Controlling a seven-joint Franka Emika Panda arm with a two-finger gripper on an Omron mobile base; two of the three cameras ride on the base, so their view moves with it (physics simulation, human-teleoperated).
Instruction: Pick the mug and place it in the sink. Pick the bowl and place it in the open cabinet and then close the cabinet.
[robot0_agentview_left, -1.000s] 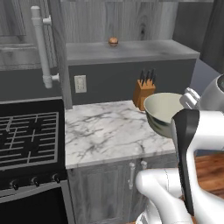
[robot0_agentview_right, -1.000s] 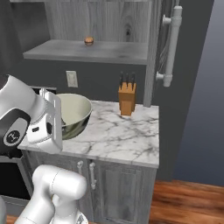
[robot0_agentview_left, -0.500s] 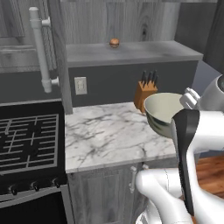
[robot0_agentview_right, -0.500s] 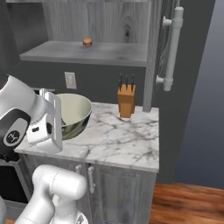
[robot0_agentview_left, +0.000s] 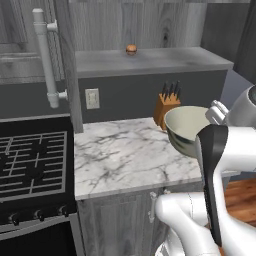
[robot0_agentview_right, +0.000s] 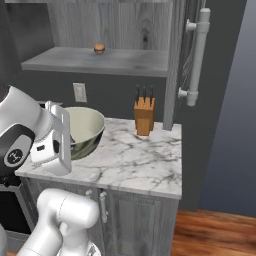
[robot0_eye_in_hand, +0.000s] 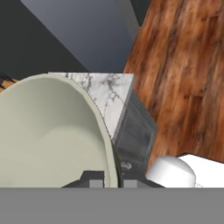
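The bowl (robot0_agentview_left: 186, 129), wide and pale cream-green, hangs tilted above the right end of the marble counter (robot0_agentview_left: 120, 155). It also appears at the left over the counter in the right base view (robot0_agentview_right: 82, 131). In the hand view my gripper (robot0_eye_in_hand: 113, 179) is shut on the bowl (robot0_eye_in_hand: 48, 131), its rim running down between the two fingertips. The open cabinet shows its bare shelf (robot0_agentview_left: 150, 61) (robot0_agentview_right: 100, 61) above and behind the bowl. Its open door with a long bar handle (robot0_agentview_left: 47, 57) (robot0_agentview_right: 195, 55) stands to the side. The mug and the sink are out of view.
A small brown-orange item (robot0_agentview_left: 131, 49) (robot0_agentview_right: 99, 48) sits at the back of the cabinet shelf. A wooden knife block (robot0_agentview_left: 166, 105) (robot0_agentview_right: 144, 116) stands on the counter by the wall, close to the bowl. A black stove (robot0_agentview_left: 30, 160) adjoins the counter's left. Wood floor (robot0_agentview_right: 215, 232) lies to the right.
The whole picture has drifted very slightly, so the camera moved a little. The bowl stays held in the same place relative to the arm.
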